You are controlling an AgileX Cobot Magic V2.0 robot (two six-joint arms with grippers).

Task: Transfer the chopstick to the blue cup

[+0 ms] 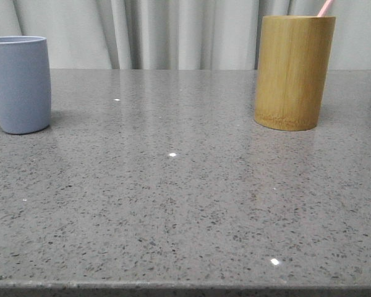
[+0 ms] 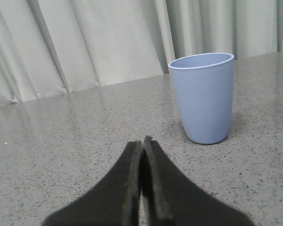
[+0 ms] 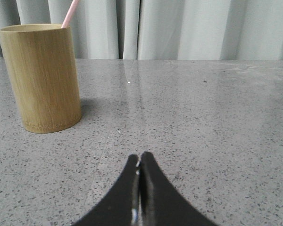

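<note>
Well apart on my grey table (image 1: pixel 173 204), the blue cup (image 1: pixel 18 83) and chopstick (image 1: pixel 324 7)-holding bamboo cup (image 1: pixel 294 71) leave open room, both my grippers (image 2: pixel 142 143) (image 3: pixel 139 159) pressed together, empty.

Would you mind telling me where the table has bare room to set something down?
The wide stretch between the blue cup and the bamboo cup is bare, as is the table's whole near edge. Nowhere is crowded.

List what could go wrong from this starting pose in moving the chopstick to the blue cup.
1. The chopstick leans in the tall bamboo holder; a sideways pull might tip the holder.
2. The right gripper is shut, so it must open before grasping; a thin stick may slip or twist.
3. The blue cup has a rounded base and looks shorter than the stick, so a leaning chopstick could topple it.
</note>
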